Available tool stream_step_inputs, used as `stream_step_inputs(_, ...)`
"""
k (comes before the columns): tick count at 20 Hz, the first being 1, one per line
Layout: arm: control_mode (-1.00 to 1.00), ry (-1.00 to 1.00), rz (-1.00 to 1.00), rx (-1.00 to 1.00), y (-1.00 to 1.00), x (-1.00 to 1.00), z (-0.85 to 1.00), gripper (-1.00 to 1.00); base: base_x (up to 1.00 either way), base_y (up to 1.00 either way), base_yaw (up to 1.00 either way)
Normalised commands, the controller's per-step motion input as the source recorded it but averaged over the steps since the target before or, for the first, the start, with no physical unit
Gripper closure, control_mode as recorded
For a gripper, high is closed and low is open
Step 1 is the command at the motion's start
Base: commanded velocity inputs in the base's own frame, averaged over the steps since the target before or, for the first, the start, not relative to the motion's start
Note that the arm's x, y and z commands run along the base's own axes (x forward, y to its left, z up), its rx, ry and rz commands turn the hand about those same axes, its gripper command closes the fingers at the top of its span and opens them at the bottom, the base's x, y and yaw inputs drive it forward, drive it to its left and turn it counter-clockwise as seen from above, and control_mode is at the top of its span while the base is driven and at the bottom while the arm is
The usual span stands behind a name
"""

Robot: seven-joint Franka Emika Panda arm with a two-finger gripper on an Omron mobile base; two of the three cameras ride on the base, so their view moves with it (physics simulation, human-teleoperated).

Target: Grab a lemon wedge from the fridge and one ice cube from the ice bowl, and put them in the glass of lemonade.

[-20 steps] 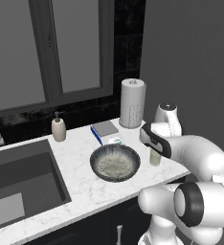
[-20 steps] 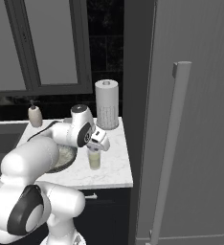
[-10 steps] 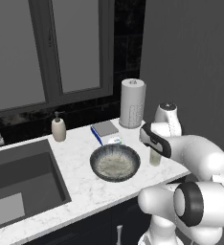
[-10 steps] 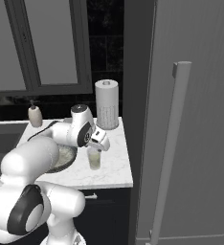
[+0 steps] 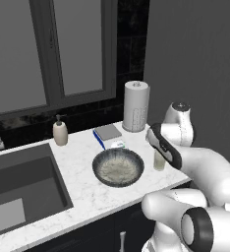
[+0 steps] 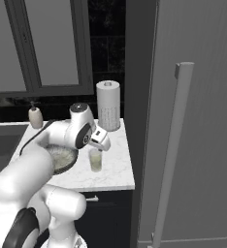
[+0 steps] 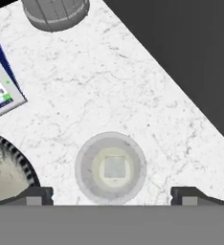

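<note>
While the gripper hangs spread wide, the glass of lemonade holds a pale square cube.

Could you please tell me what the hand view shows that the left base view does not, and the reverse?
Hand view alone: a pale square cube inside the glass of lemonade, seen from straight above between the open end effector tips. Left base view alone: the sink and soap bottle. Both share the glass, ice bowl, paper-towel roll and marble counter.
</note>
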Motion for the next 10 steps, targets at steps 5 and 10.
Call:
stream_step_inputs(5, -1.0, -0.11, 0.0, 0.04, 0.0, -0.45, 0.18, -1.0, 0.0, 0.0, 0.0)
stream_step_inputs(10, -1.0, -0.03, 0.01, 0.01, 0.0, -0.5, 0.19, -1.0, 0.0, 0.0, 0.0)
